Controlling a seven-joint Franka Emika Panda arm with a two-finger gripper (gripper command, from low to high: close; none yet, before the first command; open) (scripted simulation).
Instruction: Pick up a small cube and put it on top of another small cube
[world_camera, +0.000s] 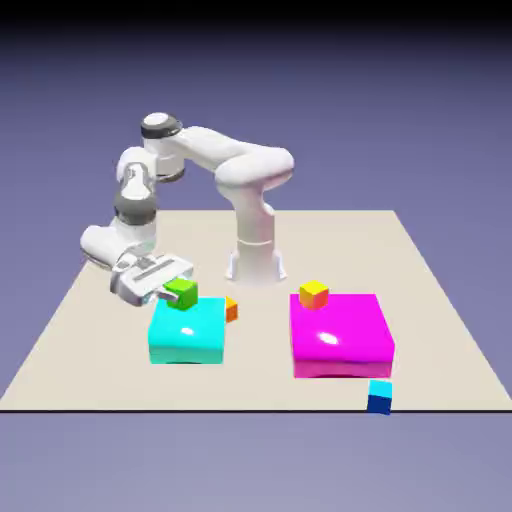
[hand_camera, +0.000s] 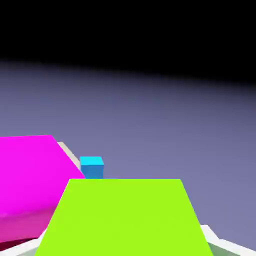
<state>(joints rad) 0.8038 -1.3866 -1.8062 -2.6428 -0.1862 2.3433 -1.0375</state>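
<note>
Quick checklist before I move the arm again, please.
Gripper shut on the green cube: ok.
Green cube sits squarely between the fingertips: ok, a finger shows on either side.
Green cube clear of the cyan block: cannot tell, they overlap in the exterior view.
Green cube on top of another small cube: not ok.
Yellow cube free of the gripper: ok.

Simulated tabletop robot scene, plain blue-violet backdrop (world_camera: 400, 120).

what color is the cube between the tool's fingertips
Lime green cube, seen best in the hand view.
</note>
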